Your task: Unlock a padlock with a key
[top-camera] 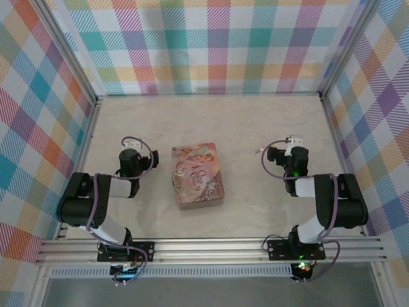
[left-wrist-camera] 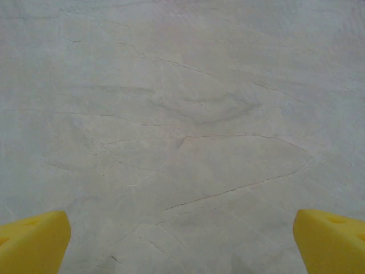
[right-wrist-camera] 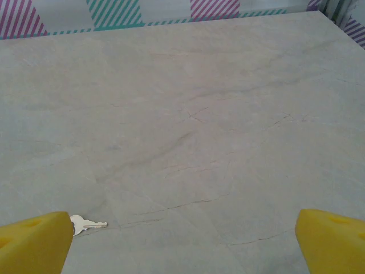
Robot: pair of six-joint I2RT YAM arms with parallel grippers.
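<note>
Overhead and wrist views of the two-arm station. The pale, marble-patterned worktop (top-camera: 268, 121) was enclosed on its left, far and right edges by plaid-printed walls (top-camera: 217, 45), and an aluminium rail (top-camera: 211, 246) ran along its near edge, carrying both arm bases.

A rectangular tin (top-camera: 197, 176) with a decorated pinkish lid lay flat about the middle of the worktop, between the two arms and apart from each.

The left claw (left-wrist-camera: 182, 244) hung over bare surface in the left half of the worktop. Its yellow fingertips (left-wrist-camera: 33, 241) stood wide apart at the lower corners of the left wrist view, released and grasping nothing.

The right claw (right-wrist-camera: 182, 244) was likewise released over the right half of the worktop, about midway between the near and far edges. Its yellow fingertips (right-wrist-camera: 34, 242) were spread wide, with nothing between them.

The key (right-wrist-camera: 89, 224), small and silvery, lay flat on the worktop just beside the right claw's finger on the side nearer the tin. Its bow was partly hidden behind that finger, and its blade pointed across the gap toward the other finger. The key did not touch the finger. In the overhead view it appeared as a small pale speck between the tin and the right claw.
</note>
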